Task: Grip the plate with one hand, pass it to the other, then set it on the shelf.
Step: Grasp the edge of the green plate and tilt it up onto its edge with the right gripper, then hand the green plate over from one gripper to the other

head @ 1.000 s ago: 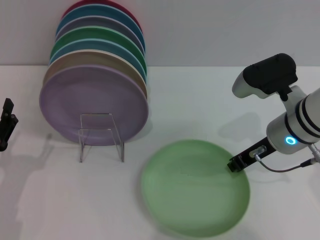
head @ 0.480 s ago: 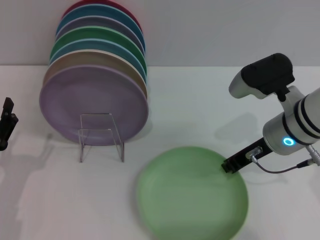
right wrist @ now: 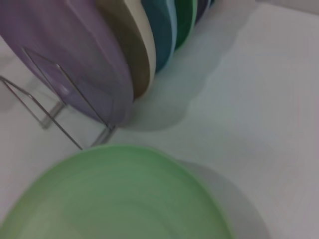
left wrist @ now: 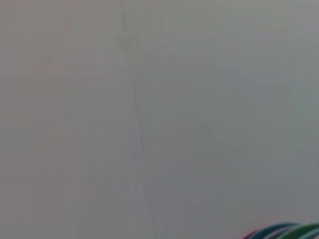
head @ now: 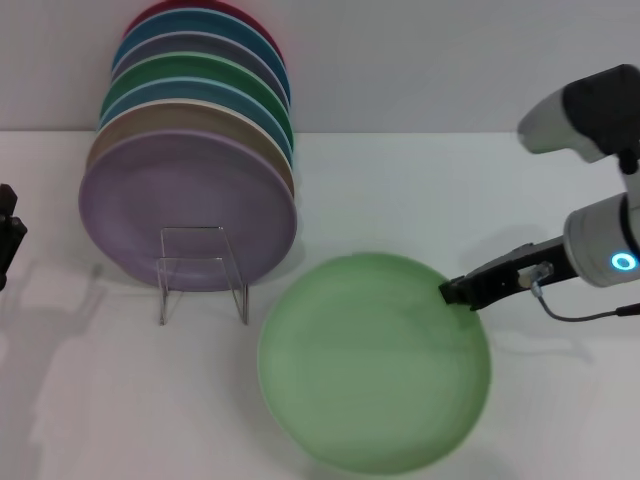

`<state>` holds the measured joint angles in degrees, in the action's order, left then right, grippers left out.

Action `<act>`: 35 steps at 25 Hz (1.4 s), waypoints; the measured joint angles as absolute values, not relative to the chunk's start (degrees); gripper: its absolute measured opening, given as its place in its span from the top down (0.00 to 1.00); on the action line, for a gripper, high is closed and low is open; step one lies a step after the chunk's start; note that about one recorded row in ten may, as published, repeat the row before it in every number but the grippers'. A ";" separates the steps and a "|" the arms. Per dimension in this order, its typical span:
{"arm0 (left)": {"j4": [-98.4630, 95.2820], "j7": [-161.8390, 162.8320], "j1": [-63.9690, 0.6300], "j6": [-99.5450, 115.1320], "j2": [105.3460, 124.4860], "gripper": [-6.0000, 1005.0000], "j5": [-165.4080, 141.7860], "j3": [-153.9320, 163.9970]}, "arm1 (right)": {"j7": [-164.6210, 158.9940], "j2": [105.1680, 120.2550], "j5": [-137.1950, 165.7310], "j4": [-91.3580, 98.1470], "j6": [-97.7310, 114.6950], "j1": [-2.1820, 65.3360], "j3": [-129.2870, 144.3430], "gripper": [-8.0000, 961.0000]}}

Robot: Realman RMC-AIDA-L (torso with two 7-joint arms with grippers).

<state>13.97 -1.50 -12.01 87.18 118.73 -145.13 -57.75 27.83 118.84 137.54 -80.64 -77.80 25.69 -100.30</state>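
Plate (head: 375,362): pale mint-green, round, in front of the rack and to its right, held by its right edge. Since the earlier frames it has shifted a little toward the rack and looms larger in the head view, its near edge raised; a shadow falls on the table (head: 400,190) behind it in the right wrist view (right wrist: 114,199).

Right gripper (head: 455,292): black fingers pinched on the plate's right rim. The arm, ring light glowing blue, now sits higher and farther right than half a second ago.

Shelf (head: 203,272): metal wire rack with thin upright frame, unmoved, holding a row of plates on edge, the lilac plate (head: 185,210) foremost, then tan, teal, darker green, blue and red behind.

Left gripper (head: 8,235): at the far left edge of the head view, well apart from the plate, slightly higher than before; finger state cannot be told.
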 joint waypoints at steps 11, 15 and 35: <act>21.17 5.19 -11.91 88.22 115.67 0.17 -147.63 -57.36 | 55.76 119.26 123.76 -87.48 -62.47 10.22 -100.08 0.98; 42.17 22.17 -10.08 70.90 104.07 0.17 -162.27 -58.03 | 77.02 119.50 108.53 -83.19 -53.08 4.25 -100.25 0.98; 99.07 8.75 -12.99 -12.67 92.37 0.25 -164.96 -51.93 | 100.81 119.18 87.28 -69.55 -51.51 8.28 -102.79 0.98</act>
<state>99.08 8.75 -12.99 -12.67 92.37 -164.96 -51.93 100.81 119.18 87.28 -69.55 -51.51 8.28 -102.79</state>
